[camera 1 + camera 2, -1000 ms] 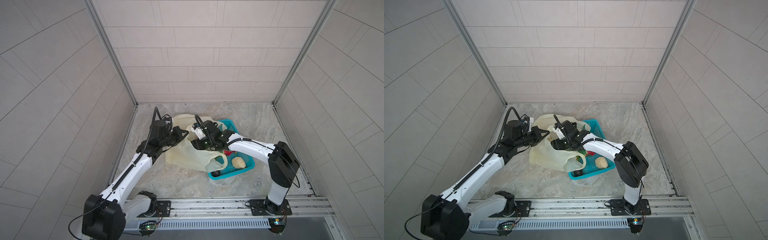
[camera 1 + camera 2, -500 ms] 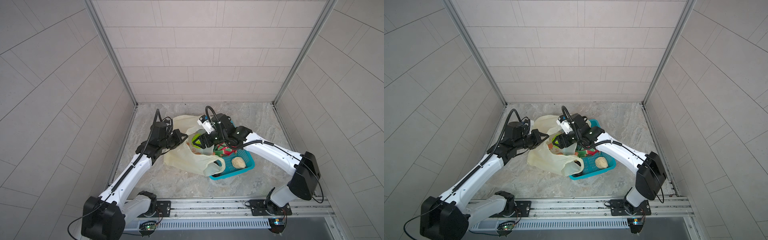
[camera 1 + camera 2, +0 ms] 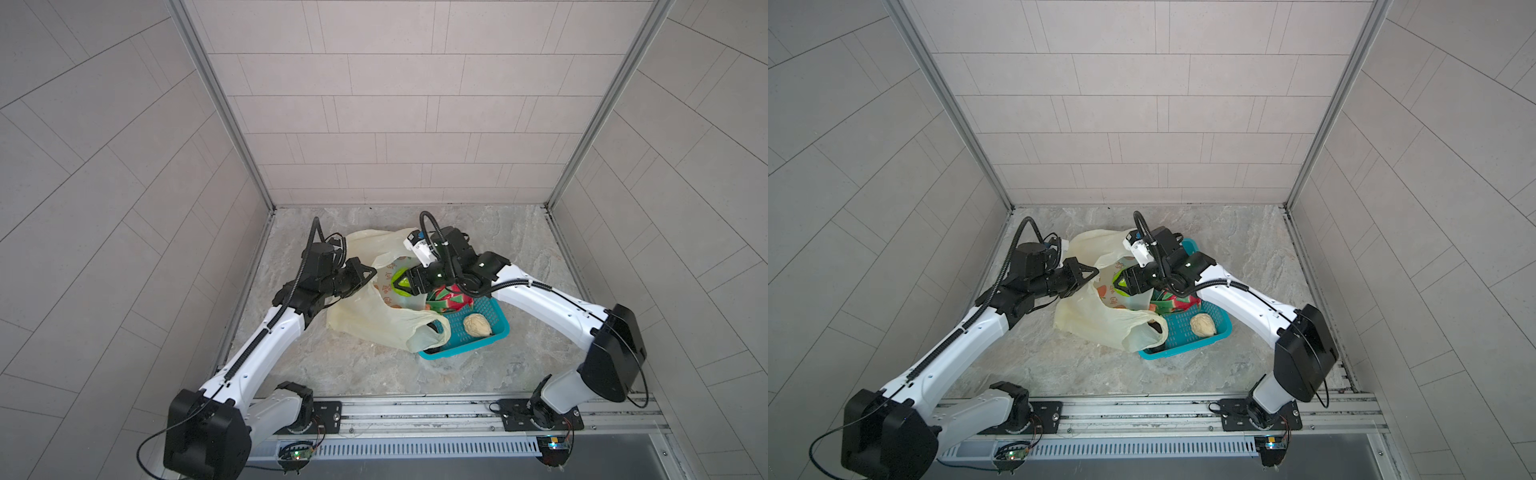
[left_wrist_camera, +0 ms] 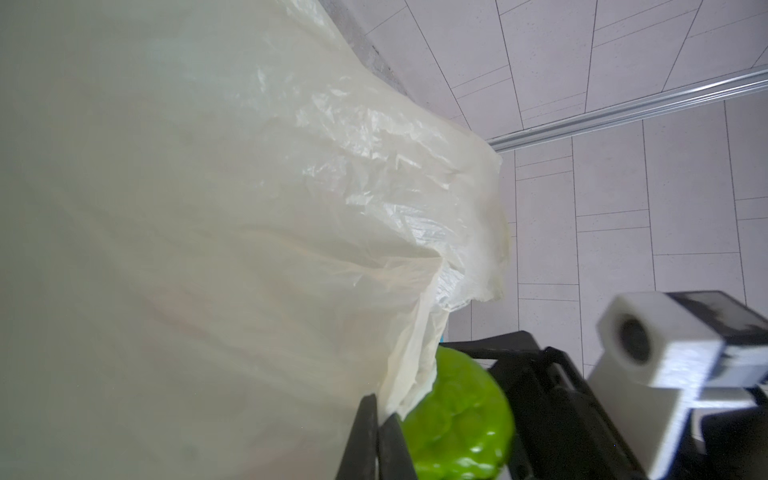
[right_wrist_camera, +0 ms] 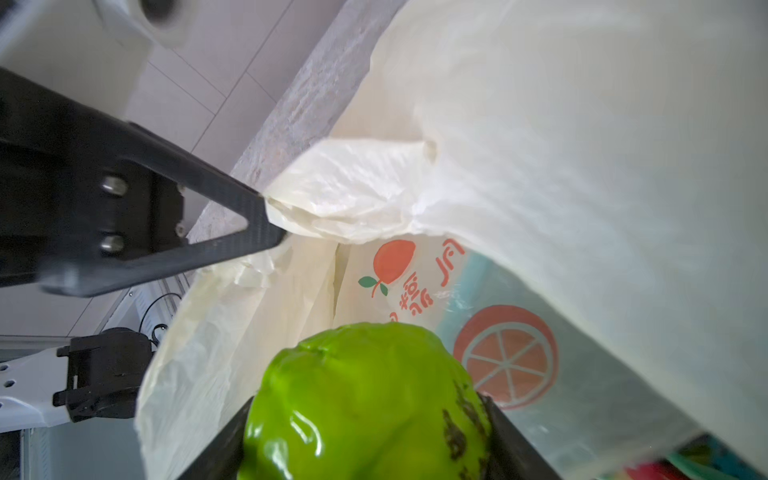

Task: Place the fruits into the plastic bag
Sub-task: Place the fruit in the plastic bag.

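Green fruit [image 5: 365, 399] is being clamped between right gripper's [image 3: 401, 286] jaws, at bag's [image 3: 365, 324] open mouth. Left gripper [image 3: 371, 272] is pinching bag rim, jaws closed on it. Dragon fruit [image 3: 451, 300] and cream lump [image 3: 478, 325] are lying in teal basket [image 3: 461, 353].

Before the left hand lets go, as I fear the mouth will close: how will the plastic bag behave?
Probably floppy: the plastic bag is thin, wrinkled film sagging from where the left hand pinches its rim. Likely light, so once released the mouth may slump shut. The green fruit in the right hand could drag the film down when dropped.
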Controlling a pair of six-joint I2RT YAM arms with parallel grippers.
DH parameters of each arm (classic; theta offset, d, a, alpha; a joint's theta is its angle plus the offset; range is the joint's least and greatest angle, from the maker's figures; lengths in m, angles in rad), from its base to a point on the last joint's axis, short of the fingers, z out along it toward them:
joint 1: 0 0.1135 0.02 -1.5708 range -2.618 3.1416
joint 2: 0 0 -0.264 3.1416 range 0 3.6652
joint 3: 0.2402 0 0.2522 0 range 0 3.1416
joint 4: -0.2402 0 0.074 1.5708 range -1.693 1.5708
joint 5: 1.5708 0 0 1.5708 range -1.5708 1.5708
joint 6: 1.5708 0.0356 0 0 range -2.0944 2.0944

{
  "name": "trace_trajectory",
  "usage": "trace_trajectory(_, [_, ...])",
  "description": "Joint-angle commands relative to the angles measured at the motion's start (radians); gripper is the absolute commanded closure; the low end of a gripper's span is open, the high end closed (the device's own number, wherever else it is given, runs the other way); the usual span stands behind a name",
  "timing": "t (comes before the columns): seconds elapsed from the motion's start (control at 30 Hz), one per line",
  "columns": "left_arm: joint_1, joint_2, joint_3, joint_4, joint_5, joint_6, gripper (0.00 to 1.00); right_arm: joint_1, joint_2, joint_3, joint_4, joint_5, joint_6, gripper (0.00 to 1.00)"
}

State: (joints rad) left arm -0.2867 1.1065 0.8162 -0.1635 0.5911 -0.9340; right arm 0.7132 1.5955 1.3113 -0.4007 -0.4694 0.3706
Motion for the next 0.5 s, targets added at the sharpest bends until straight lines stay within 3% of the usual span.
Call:
trace_trajectory(0.0, [0.010,-0.009,0.015,0.072,0.025,-0.059,1.00,0.048,0.069,0.059,0.028,-0.043,0.004,0.34])
trace_trajectory(0.23, [0.020,-0.022,-0.017,0.146,0.046,-0.132,1.00,0.112,0.195,0.113,0.043,-0.076,-0.013,0.33])
trace_trajectory(0.3, [0.022,-0.026,-0.016,0.130,0.041,-0.117,1.00,0.114,0.222,0.126,0.007,-0.046,-0.015,0.26])
trace_trajectory(0.37, [0.022,-0.029,-0.016,0.121,0.038,-0.109,1.00,0.114,0.232,0.130,-0.022,0.006,-0.010,0.01])
trace_trajectory(0.47, [0.024,-0.030,-0.018,0.121,0.037,-0.105,1.00,0.111,0.229,0.119,-0.037,0.050,-0.007,0.01])
